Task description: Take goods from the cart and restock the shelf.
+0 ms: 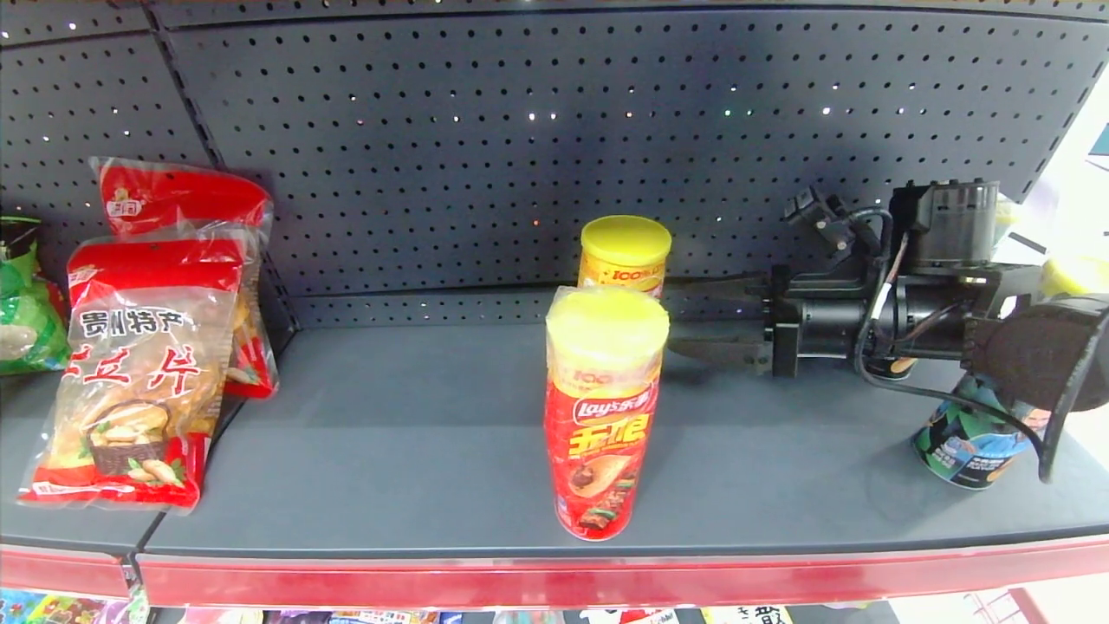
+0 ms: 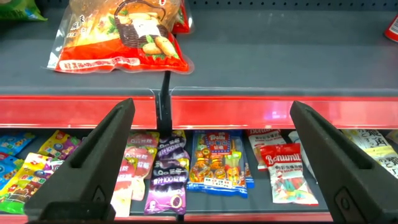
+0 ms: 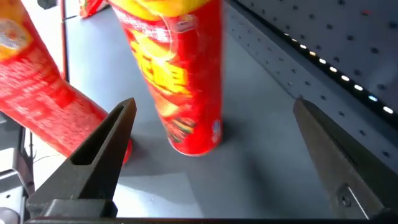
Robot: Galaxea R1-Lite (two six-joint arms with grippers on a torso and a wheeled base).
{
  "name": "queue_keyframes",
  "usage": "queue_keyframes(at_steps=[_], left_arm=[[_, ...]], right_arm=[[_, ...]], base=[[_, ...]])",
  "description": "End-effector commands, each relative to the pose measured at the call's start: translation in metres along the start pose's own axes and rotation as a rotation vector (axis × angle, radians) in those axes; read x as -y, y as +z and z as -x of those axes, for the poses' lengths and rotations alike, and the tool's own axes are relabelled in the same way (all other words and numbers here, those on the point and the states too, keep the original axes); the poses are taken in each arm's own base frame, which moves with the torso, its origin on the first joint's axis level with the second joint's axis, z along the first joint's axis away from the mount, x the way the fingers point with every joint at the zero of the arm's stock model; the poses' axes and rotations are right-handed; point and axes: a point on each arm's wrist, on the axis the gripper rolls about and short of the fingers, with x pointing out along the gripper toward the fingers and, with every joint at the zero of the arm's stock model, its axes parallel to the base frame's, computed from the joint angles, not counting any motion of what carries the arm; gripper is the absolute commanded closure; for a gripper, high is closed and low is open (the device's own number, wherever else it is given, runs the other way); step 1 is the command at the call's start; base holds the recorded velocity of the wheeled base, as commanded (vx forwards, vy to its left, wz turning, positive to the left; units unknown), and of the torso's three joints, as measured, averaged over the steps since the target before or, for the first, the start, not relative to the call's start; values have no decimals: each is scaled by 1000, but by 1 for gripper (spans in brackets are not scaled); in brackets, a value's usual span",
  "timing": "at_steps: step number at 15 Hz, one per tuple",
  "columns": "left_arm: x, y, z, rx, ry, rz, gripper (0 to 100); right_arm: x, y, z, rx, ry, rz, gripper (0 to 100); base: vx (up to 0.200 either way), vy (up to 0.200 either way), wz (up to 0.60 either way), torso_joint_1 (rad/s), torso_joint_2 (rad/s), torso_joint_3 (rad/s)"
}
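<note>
Two red chip cans with yellow lids stand upright on the grey shelf [image 1: 416, 433]. The front can [image 1: 605, 425] is near the shelf's middle, and the back can [image 1: 624, 253] stands behind it, close to the pegboard. My right gripper [image 1: 684, 314] is open just right of the back can, level with it and holding nothing. In the right wrist view, the back can [image 3: 186, 81] stands a little beyond the open right gripper [image 3: 212, 106], with the front can [image 3: 37, 99] off to one side. My left gripper [image 2: 211, 106] is open and empty, in front of the shelf's red edge [image 2: 249, 112].
Red bags of potato crisps [image 1: 139, 364] and a green bag [image 1: 26, 312] lean at the shelf's left end. A blue-green can [image 1: 970, 442] stands under my right arm. Candy bags [image 2: 217, 168] lie on the lower level. Bare shelf lies between the bags and the cans.
</note>
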Motion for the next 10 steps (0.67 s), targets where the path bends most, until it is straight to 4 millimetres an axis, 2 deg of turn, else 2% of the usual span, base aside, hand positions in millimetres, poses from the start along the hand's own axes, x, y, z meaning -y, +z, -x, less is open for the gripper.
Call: queue_keyframes(at_steps=[1, 4, 10], left_arm=[[0, 0, 0, -1, 0, 0, 0], [0, 0, 0, -1, 0, 0, 0], [0, 0, 0, -1, 0, 0, 0]], right_arm=[[-2, 0, -5, -1, 12, 2, 0], [0, -1, -13, -5, 21, 2, 0], [-2, 1, -41, -2, 75, 14, 0]], base=[[0, 0, 0, 0, 0, 0], [0, 0, 0, 0, 0, 0], [0, 0, 0, 0, 0, 0]])
